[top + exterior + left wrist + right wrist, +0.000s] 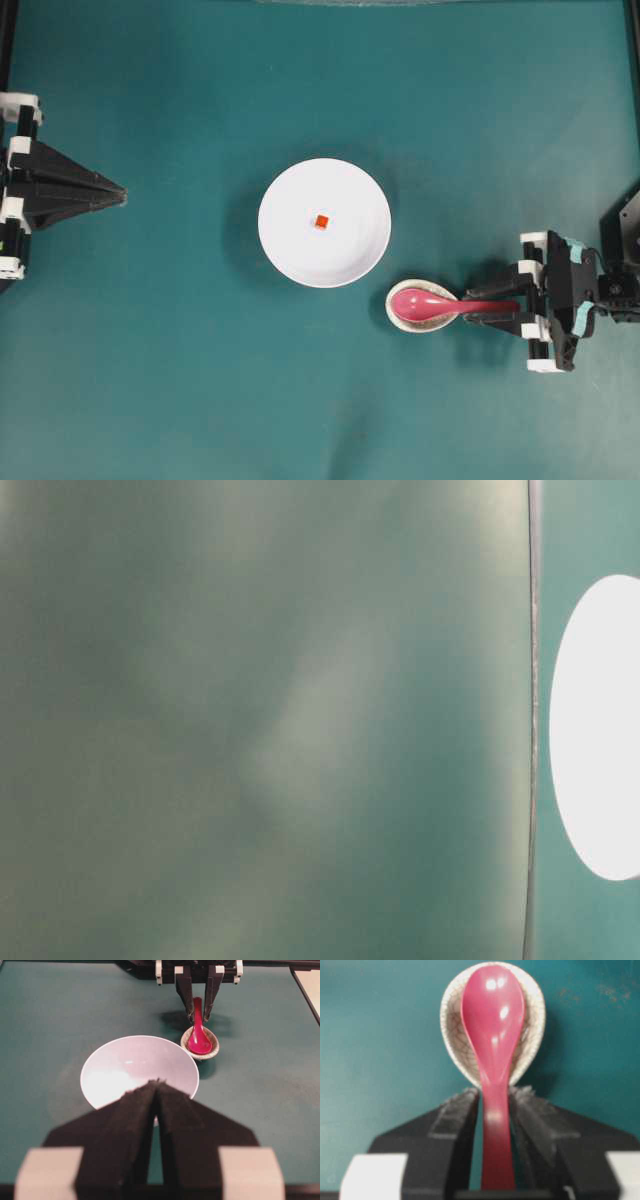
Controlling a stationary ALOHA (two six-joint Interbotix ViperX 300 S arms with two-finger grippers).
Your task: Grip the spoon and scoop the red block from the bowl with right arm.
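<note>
The pink-red spoon (425, 303) lies with its scoop in a small speckled egg-shaped rest (400, 318), its handle pointing right. My right gripper (468, 307) straddles that handle, open. In the right wrist view the handle (496, 1125) runs between the fingers (460, 1110) with a thin gap on each side. The white bowl (285, 250) sits at the table's middle, just up-left of the rest, with the tiny red block (321, 221) at its centre. My left gripper (122, 192) is shut and empty at the far left, well away from the bowl (125, 1065).
Teal cloth covers the whole table (180, 380). The rest stands a few centimetres clear of the bowl's lower right rim. The table-level view is a blur with a white oval (600, 730) at its right edge.
</note>
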